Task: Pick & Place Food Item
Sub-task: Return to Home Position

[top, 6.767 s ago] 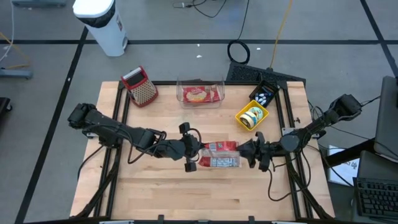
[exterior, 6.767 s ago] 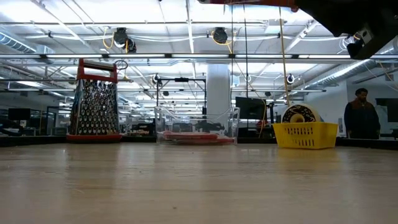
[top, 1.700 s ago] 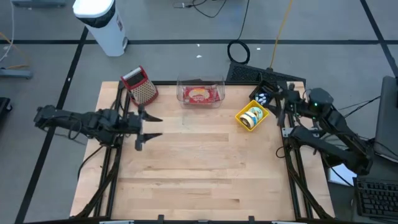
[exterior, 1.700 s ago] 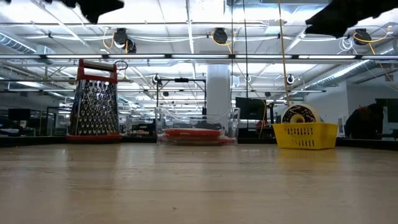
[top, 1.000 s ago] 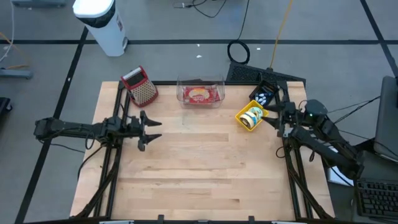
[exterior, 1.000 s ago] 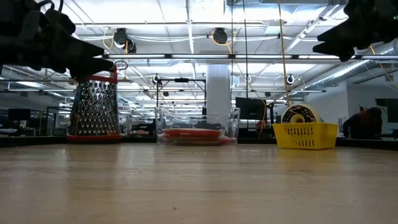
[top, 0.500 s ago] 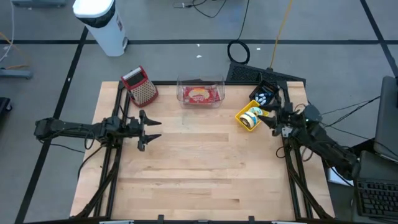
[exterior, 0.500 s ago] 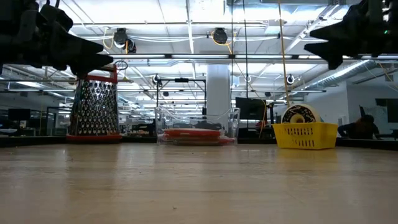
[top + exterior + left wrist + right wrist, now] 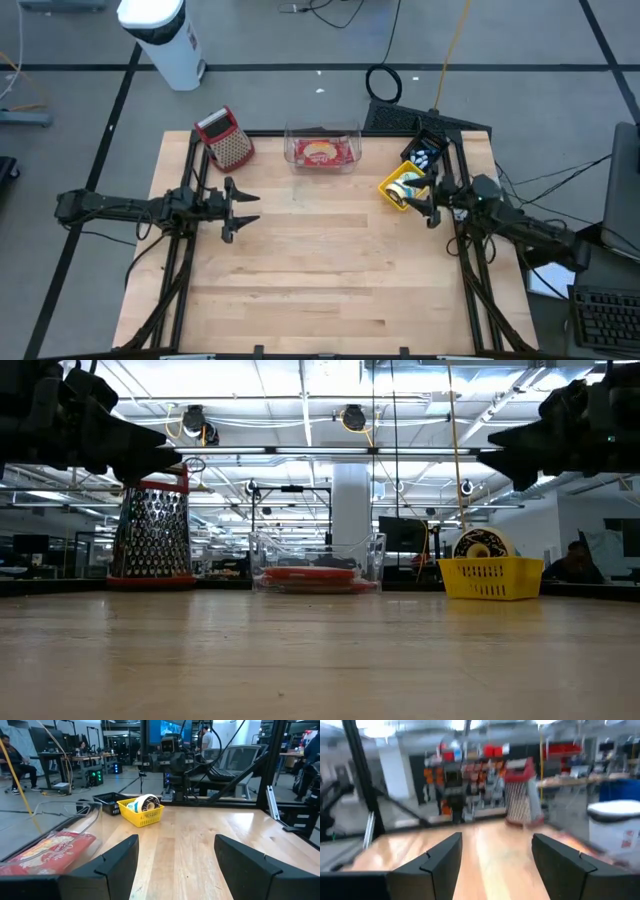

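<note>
A red packaged food item (image 9: 320,152) lies inside a clear plastic bin (image 9: 322,133) at the table's far middle; it also shows in the low view as the red pack (image 9: 312,574) and in the left wrist view (image 9: 47,851). My left gripper (image 9: 240,208) hovers open over the table's left side, pointing level toward the right, with nothing between its fingers (image 9: 112,862). My right gripper (image 9: 418,203) hovers open by the table's right edge, just near of a yellow basket (image 9: 403,186), its fingers (image 9: 440,860) empty.
A metal grater with red trim (image 9: 228,140) stands at the far left. The yellow basket holds a roll of tape (image 9: 481,546). A black tray (image 9: 424,151) lies at the far right. Bare wood (image 9: 320,270) fills the table's middle and near half.
My right gripper has come down and swung toward the far side, from the table's middle to just near of the yellow basket, turning to point across the table. Its fingers have opened wider. My left gripper has come down and moved out to the table's left side.
</note>
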`<state>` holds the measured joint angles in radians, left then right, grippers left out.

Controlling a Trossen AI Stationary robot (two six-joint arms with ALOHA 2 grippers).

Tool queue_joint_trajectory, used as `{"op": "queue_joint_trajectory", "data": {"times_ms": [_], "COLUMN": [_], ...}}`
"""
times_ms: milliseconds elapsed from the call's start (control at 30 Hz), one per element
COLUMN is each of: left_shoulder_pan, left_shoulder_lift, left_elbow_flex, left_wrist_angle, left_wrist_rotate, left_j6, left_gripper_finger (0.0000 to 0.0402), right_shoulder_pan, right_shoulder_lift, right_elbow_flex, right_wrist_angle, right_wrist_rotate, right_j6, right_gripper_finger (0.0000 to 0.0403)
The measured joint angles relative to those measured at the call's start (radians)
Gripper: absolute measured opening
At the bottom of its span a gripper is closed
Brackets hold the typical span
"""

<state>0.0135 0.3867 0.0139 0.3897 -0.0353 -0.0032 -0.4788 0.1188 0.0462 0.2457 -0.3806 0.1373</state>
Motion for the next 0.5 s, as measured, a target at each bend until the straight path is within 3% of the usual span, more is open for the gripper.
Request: {"op": "queue_joint_trajectory", "data": {"times_ms": [233,500], "left_shoulder_pan": [0.000,0.000], "left_shoulder_lift": [0.000,0.000], "left_elbow_flex": [0.000,0.000], "left_wrist_angle": [0.001,0.003], "left_wrist_rotate": [0.000,0.000], "left_j6": [-0.002,-0.002], "left_gripper_finger": [0.0257,0.0257], "right_shoulder_pan": [0.147,0.195], "right_shoulder_lift": [-0.001,-0.117], "right_elbow_flex": [-0.001,-0.031], "right_wrist_angle": [-0.034,-0.086], "right_wrist_rotate": [0.243,0.484], "right_j6": [-0.123,-0.154], "right_gripper_finger": [0.0229,0.0227]}}
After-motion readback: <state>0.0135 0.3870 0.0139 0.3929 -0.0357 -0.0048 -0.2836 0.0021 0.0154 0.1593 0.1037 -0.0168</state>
